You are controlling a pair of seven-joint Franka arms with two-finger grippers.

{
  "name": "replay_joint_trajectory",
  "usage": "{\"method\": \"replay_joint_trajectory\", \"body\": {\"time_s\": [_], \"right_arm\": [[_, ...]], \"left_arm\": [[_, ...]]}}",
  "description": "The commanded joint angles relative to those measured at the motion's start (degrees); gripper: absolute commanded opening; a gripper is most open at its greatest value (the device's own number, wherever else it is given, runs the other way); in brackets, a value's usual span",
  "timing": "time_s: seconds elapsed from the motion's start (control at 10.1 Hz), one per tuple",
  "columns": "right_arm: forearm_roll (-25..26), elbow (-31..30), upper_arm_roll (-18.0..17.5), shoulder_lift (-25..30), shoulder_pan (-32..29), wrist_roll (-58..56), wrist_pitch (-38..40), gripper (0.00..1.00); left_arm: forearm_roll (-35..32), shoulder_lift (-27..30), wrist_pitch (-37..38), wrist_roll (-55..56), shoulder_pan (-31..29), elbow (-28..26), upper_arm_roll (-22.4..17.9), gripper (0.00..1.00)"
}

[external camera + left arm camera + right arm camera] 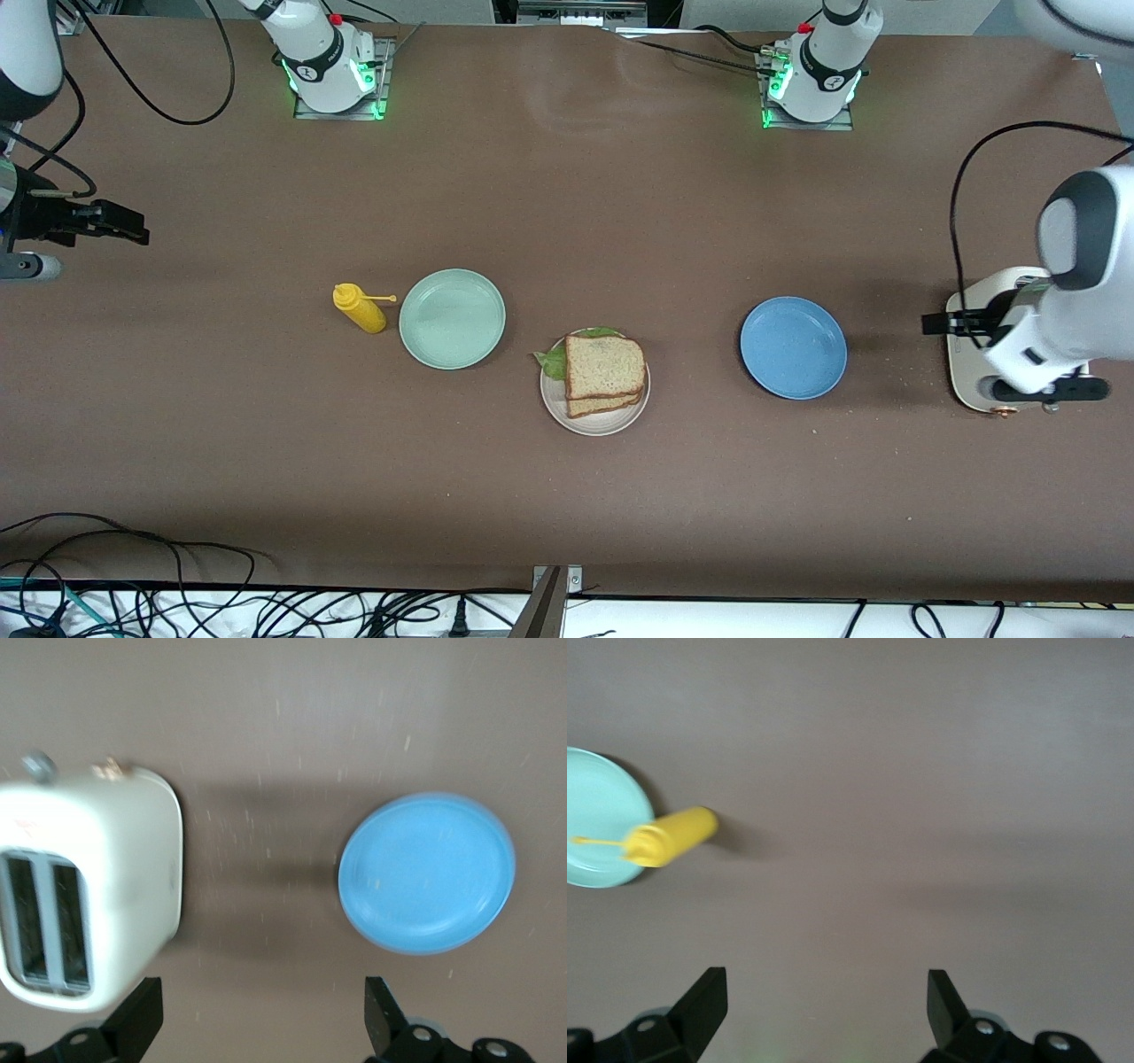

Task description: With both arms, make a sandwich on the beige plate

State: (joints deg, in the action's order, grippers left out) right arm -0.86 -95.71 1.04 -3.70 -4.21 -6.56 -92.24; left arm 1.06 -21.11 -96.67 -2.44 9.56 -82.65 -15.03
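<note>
The sandwich (pixel 604 368) of tan bread and green lettuce is stacked complete on the round beige plate (pixel 594 424) mid-tabletop, so the left tool (pixel 261 1019) and right tool (pixel 824 1014) are held wide open, empty, at opposite tabletop ends.

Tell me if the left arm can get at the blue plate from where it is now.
Probably yes. The left gripper hangs open over the table between the toaster and the blue plate, and nothing lies between it and the plate.

Even overhead light — soft shadows, no harsh glare

Front view sharp; both wrist views slightly blurred — toaster (pixel 84 895) and mustard bottle (pixel 669 838) soft-edged, a faint sheen on the desk (pixel 567 204).
</note>
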Motion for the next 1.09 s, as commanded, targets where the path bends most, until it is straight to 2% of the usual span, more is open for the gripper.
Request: {"method": "replay_joint_trajectory", "body": {"time_s": [0.0, 0.2, 0.3, 0.4, 0.59, 0.69, 0.89, 0.99], "right_arm": [[-3.71, -2.38, 0.36, 5.71, -0.19, 1.72, 2.84, 1.0], [-2.49, -2.38, 0.19, 7.73, -0.1, 0.85, 2.16, 1.0], [-0.21, -2.38, -0.16, 8.26, -0.1, 1.37, 2.07, 1.0], [0.24, -2.29, -0.25, 8.44, -0.1, 1.38, 1.98, 1.0], [0.86, -1.5, -0.95, 7.92, 0.25, 1.29, 2.24, 1.0], [3.21, -0.54, -2.69, 7.83, 0.51, 1.37, 2.68, 1.0], [2.89, -0.35, -3.41, 7.83, 0.43, 1.64, 2.77, 1.0], [2.89, 0.6, -3.33, 7.4, 0.08, 1.03, 2.68, 1.0]], "left_arm": [[-1.58, 15.81, -9.14, 0.24, -0.77, -16.73, 2.46, 1.0], [-2.63, 17.68, -9.67, 0.16, -0.86, -19.03, 2.55, 1.0], [-3.16, 20.29, -9.15, -0.8, -2.08, -18.95, 2.72, 1.0], [-3.77, 21.45, -8.28, -5.42, -2.35, -18.78, 4.29, 1.0], [-6.06, 23.04, -2.5, -13.96, -2.45, -17.2, 5.1, 1.0], [-5.63, 23.65, 1.62, -15.13, -2.44, -16.67, 5.53, 1.0], [-5.46, 23.22, 3.51, -11.91, -2.36, -13.78, 5.54, 1.0], [-5.45, 23.13, 3.51, -5.53, -2.36, -13.24, 5.54, 1.0]]}}
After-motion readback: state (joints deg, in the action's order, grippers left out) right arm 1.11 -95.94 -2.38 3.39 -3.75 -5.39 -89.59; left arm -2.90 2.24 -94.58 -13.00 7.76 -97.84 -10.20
